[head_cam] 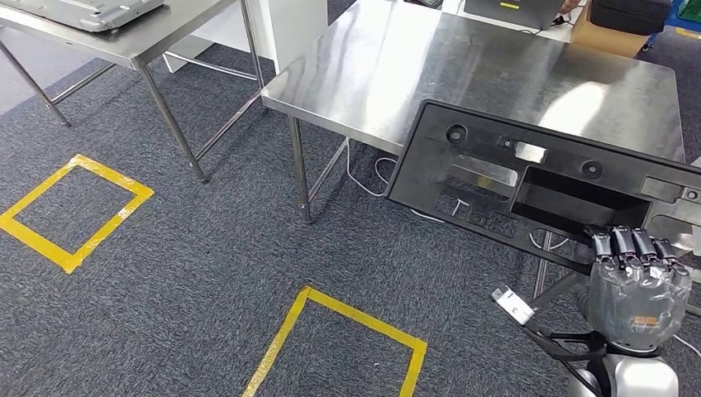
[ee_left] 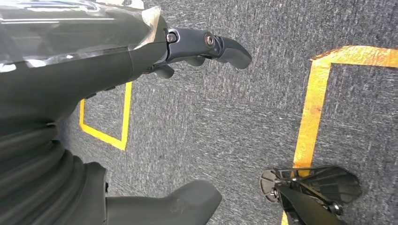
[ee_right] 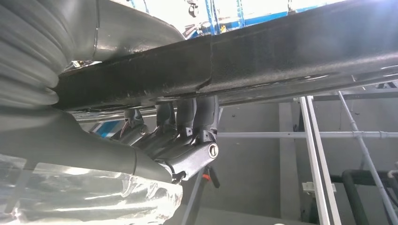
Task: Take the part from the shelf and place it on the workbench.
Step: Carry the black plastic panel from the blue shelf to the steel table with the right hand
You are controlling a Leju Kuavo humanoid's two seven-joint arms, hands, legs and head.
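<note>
A long black plastic part (head_cam: pixel 504 178) with holes and a rectangular cut-out hangs tilted in front of the steel workbench (head_cam: pixel 430 66), partly over its near right edge. My right hand (head_cam: pixel 638 277) grips the part's lower edge, its fingers hooked over the rim. In the right wrist view the part (ee_right: pixel 281 61) runs across as a dark bar, with the fingers (ee_right: pixel 187 117) curled around it. My left hand (ee_left: pixel 141 51) hangs over the carpet, its fingers apart and holding nothing.
A second steel table (head_cam: pixel 124 41) stands at the back left, carrying a flat grey panel (head_cam: pixel 91 10). Yellow tape squares (head_cam: pixel 74 211) mark the grey carpet. White cables (head_cam: pixel 372 178) lie under the workbench. A cardboard box (head_cam: pixel 612 37) sits beyond its far right.
</note>
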